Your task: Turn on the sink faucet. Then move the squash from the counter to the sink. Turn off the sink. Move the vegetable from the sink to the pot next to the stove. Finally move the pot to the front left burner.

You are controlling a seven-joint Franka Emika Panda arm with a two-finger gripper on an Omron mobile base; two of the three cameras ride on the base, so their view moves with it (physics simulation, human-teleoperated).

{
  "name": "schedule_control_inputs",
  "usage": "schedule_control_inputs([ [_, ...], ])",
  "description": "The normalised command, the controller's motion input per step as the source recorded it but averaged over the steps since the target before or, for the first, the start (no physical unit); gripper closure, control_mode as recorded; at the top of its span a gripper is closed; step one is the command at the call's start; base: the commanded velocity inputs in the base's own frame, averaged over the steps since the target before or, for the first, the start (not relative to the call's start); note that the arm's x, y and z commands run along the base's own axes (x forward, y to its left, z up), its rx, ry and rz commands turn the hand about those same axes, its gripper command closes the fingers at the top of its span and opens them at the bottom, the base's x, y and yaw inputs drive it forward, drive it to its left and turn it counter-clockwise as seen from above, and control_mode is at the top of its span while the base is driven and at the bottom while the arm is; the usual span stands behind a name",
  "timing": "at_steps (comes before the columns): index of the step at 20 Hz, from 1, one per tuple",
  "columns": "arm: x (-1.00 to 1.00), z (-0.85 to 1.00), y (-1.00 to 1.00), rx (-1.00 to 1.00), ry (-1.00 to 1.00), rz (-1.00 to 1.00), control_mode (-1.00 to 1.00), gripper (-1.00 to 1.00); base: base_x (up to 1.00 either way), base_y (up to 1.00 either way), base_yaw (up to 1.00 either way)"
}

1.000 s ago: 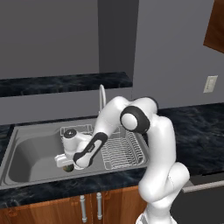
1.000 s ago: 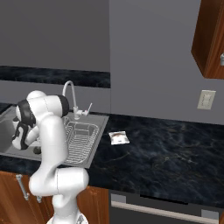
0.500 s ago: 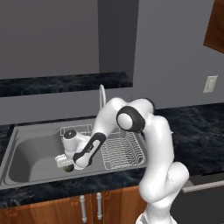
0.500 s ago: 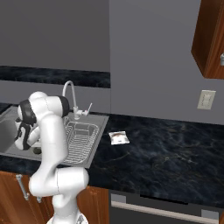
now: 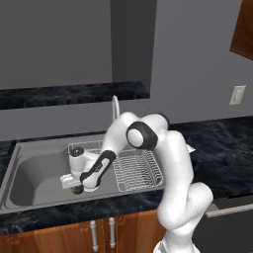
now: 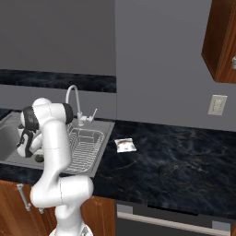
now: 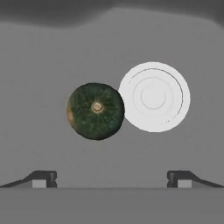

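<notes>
The sink [image 5: 34, 173] held the squash [image 7: 96, 111] on its grey floor, just beside the round pale drain [image 7: 154, 96], perhaps touching its rim. It was a dark green ball with a tan stem scar. The claw [image 7: 111, 178] hung above, spread wide, gripping nothing. The arm had barely shifted from a moment before.

We see the squash [image 7: 96, 111] on the sink [image 5: 29, 183] floor, touching the drain [image 7: 154, 96], which sits at its 3 o'clock in hand view. Gripper [image 7: 111, 179] hangs above, squash toward 11 o'clock btwn the tips. Wire rack [image 5: 136, 168] fills the basin's right part; faucet [image 6: 73, 99] stands behind it. On the counter [image 6: 184, 161], a small packet [image 6: 125, 144] lies just right of the sink.
</notes>
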Motion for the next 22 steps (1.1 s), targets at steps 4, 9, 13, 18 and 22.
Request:
schedule_control_inputs([
  [4,0.19,-0.14,0.24,0.0,0.02,0.0,-1.0,-1.0,0.0,0.0,0.0],
  [9,0.2,-0.21,0.11,0.0,0.0,0.0,-1.0,-1.0,0.0,0.0,0.0],
  [13,0.18,-0.2,0.01,0.0,0.0,0.0,-1.0,-1.0,0.0,0.0,0.0],
  [18,0.12,-0.19,0.0,0.0,0.0,0.0,-1.0,-1.0,0.0,0.0,0.0],
  [22,0.0,-0.12,0.0,0.0,0.0,0.0,-1.0,-1.0,0.0,0.0,0.0],
])
